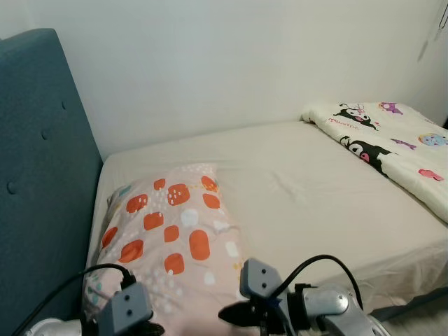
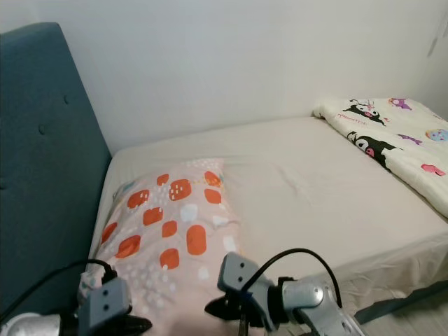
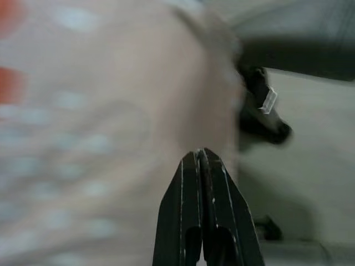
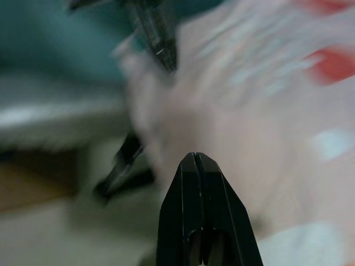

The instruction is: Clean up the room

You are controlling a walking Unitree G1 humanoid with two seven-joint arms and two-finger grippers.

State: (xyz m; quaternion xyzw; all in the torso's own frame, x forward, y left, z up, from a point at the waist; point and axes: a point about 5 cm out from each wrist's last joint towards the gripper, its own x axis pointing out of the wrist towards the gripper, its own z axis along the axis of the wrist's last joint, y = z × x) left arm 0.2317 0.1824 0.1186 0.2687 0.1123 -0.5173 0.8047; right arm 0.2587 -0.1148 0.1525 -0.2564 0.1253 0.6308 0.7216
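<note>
A pink pillow [image 1: 171,234] with orange and pale spots lies on the bed's beige sheet [image 1: 308,182], beside the teal headboard [image 1: 42,182]. Both my grippers are low at the pillow's near edge. The left gripper [image 1: 150,327] is at its near left corner, and in the left wrist view its fingertips [image 3: 199,155] are shut with nothing between them, over the pillow fabric. The right gripper [image 1: 234,313] points left at the pillow's near right corner. In the right wrist view it is [image 4: 194,158] shut too and holds nothing.
A folded white quilt [image 1: 392,143] with cartoon prints lies at the bed's far right end. A white wall [image 1: 245,63] runs behind the bed. The mattress's near edge [image 1: 413,280] drops away at the lower right.
</note>
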